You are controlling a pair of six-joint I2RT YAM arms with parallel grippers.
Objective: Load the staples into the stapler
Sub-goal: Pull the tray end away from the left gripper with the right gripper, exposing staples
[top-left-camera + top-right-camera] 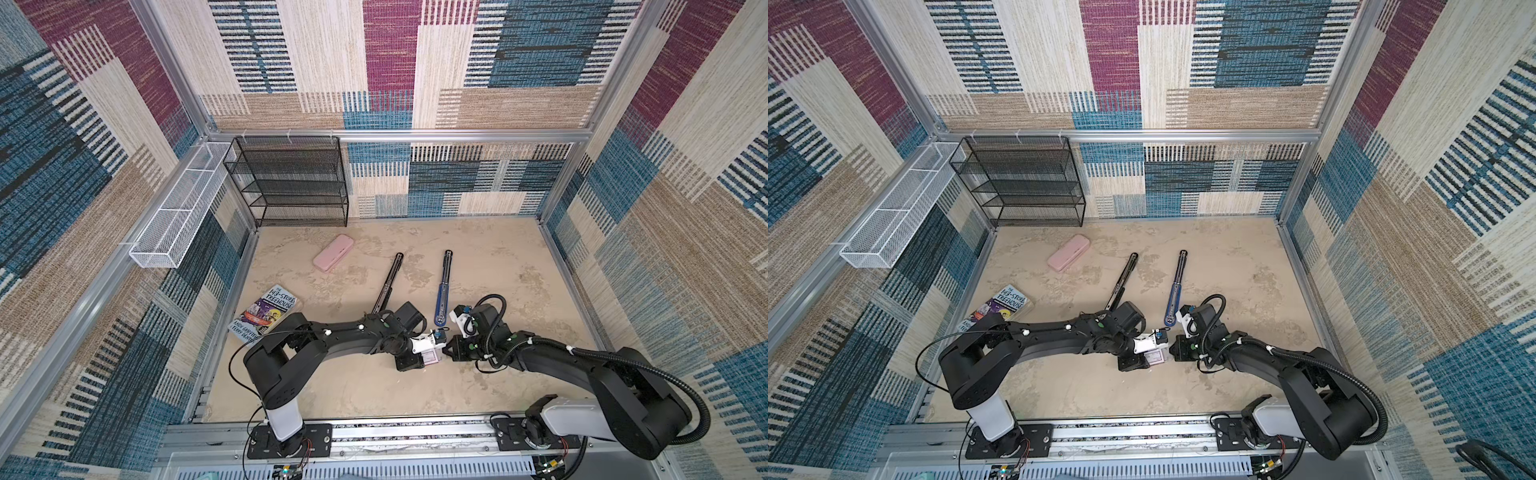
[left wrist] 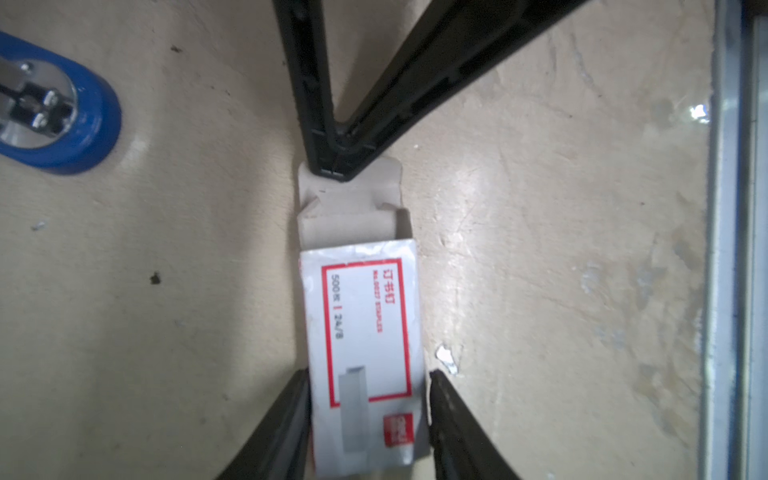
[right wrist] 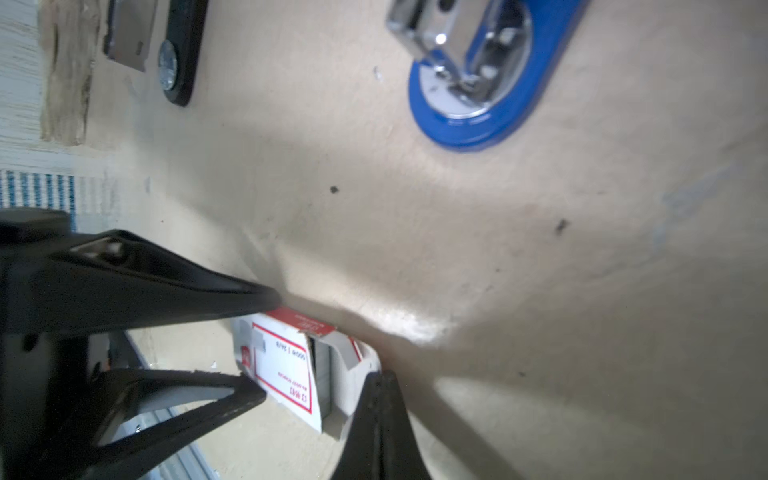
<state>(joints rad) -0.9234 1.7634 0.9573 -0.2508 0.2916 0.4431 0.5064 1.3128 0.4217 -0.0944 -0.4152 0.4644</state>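
Note:
The white, red-edged box of staples (image 2: 365,324) lies flat on the table, and my left gripper (image 2: 368,374) is shut on its two long sides. Its end flap (image 2: 349,195) is folded out, and grey staples (image 3: 322,374) show in the open mouth. My right gripper (image 2: 332,166) is shut, its tips resting on the flap's far edge; I cannot tell if the flap is pinched. In both top views the two grippers (image 1: 432,354) (image 1: 446,352) meet over the box (image 1: 1155,356). The blue-based stapler (image 1: 442,291) lies opened out just beyond them.
A second long black stapler-like tool (image 1: 388,282) lies left of the blue one. Beyond it is a pink oblong case (image 1: 333,252), and a book (image 1: 264,316) sits at the left. A black mesh shelf (image 1: 291,183) and a white mesh basket (image 1: 178,216) line the back left.

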